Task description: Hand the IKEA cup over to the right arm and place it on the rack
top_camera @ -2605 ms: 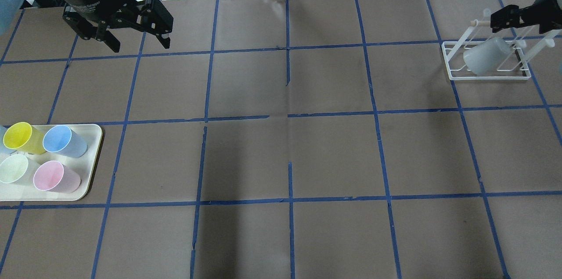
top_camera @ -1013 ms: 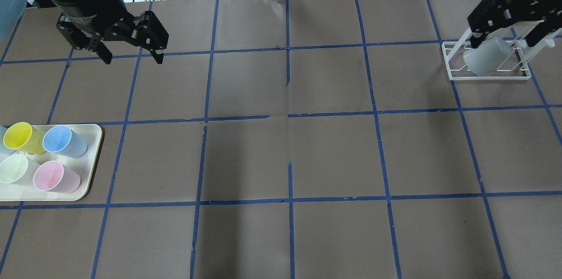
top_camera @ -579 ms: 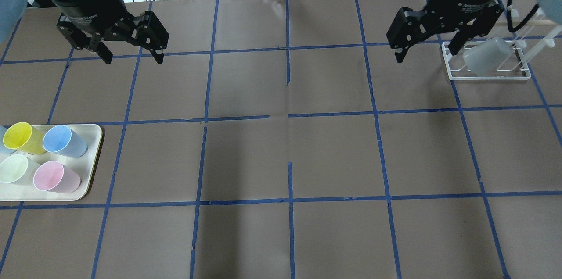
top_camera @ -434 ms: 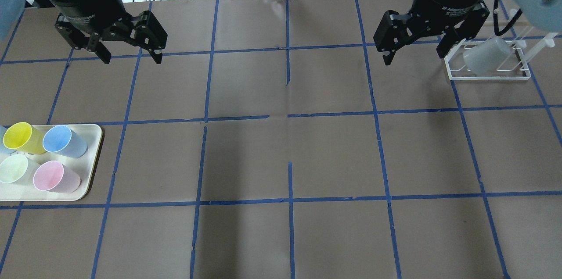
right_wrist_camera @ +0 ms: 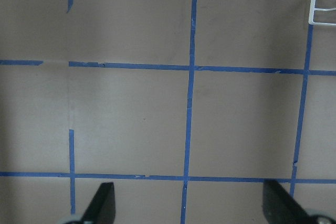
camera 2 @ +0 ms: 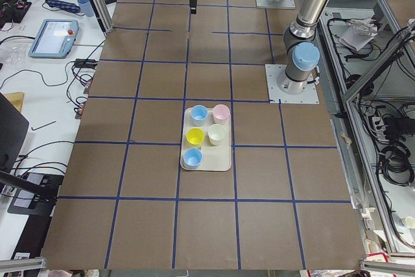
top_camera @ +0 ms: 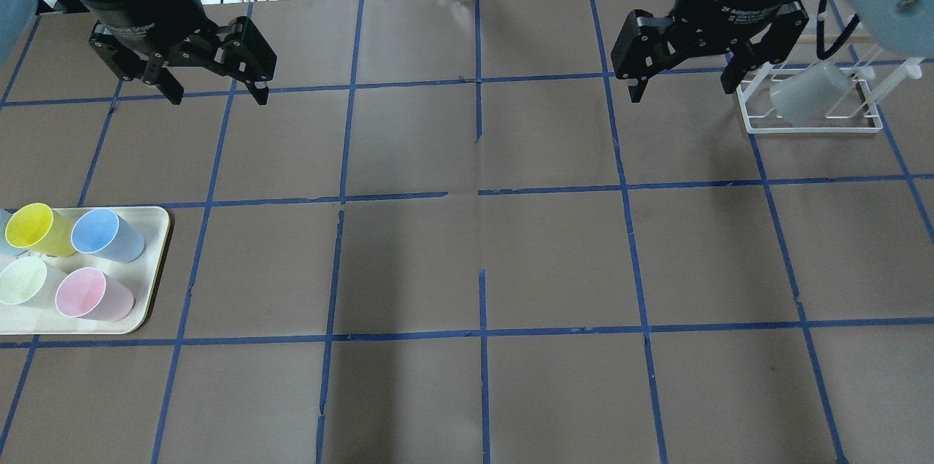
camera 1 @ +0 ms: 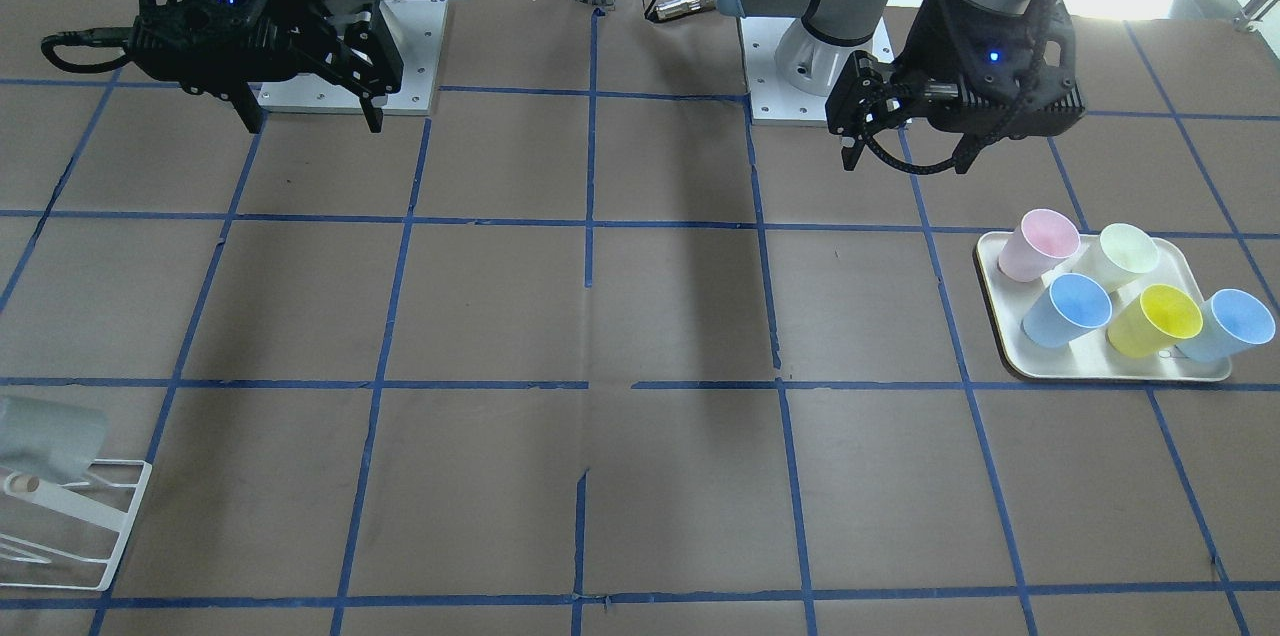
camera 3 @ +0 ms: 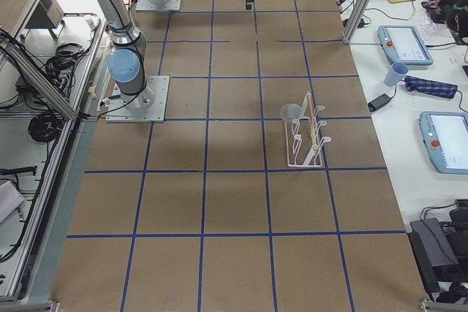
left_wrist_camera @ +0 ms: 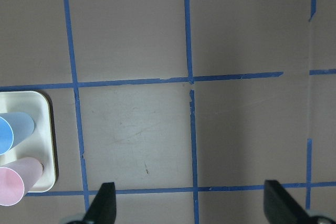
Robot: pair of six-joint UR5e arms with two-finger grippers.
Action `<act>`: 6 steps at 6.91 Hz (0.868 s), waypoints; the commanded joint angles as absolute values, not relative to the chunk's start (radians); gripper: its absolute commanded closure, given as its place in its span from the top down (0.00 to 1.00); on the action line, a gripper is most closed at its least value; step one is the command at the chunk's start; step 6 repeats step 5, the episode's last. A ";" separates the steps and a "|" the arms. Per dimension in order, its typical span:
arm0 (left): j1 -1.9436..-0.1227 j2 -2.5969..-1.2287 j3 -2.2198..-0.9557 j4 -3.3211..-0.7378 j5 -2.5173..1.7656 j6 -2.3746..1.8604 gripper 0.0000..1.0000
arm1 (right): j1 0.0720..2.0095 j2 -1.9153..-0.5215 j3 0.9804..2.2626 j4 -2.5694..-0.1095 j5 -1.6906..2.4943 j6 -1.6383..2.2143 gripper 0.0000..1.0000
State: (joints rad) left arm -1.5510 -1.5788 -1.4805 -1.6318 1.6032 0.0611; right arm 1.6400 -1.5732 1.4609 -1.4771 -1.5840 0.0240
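The light-grey IKEA cup [top_camera: 803,98] hangs tilted, mouth down, on a rod of the white wire rack [top_camera: 810,130] at the far right of the table. Cup [camera 1: 50,434] and rack [camera 1: 128,524] also show in the front view, and cup [camera 3: 290,112] and rack [camera 3: 306,164] in the right exterior view. My right gripper [top_camera: 682,88] is open and empty, just left of the rack and apart from the cup. It shows in the front view [camera 1: 313,121] too. My left gripper [top_camera: 217,95] is open and empty at the far left, also in the front view [camera 1: 905,161].
A cream tray [top_camera: 157,230] at the left edge holds a yellow cup [top_camera: 33,228], a light blue cup [top_camera: 102,233], a pale green cup [top_camera: 22,281] and a pink cup [top_camera: 87,294]. Brown paper with blue tape lines covers the table. Cables lie beyond the far edge.
My right gripper has drawn back from the rack and moved left, open, leaving the grey cup on the rod. My left gripper has barely moved.
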 commanded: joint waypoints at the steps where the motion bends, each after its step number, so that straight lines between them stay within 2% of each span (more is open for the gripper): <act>1: -1.549 -1.578 -1.477 -1.631 1.601 0.061 1.00 | 1.638 -1.545 1.422 -1.456 -1.583 0.026 1.00; 6: -1.549 -1.575 -1.482 -1.628 1.600 0.061 1.00 | 1.638 -1.551 1.427 -1.456 -1.585 0.025 1.00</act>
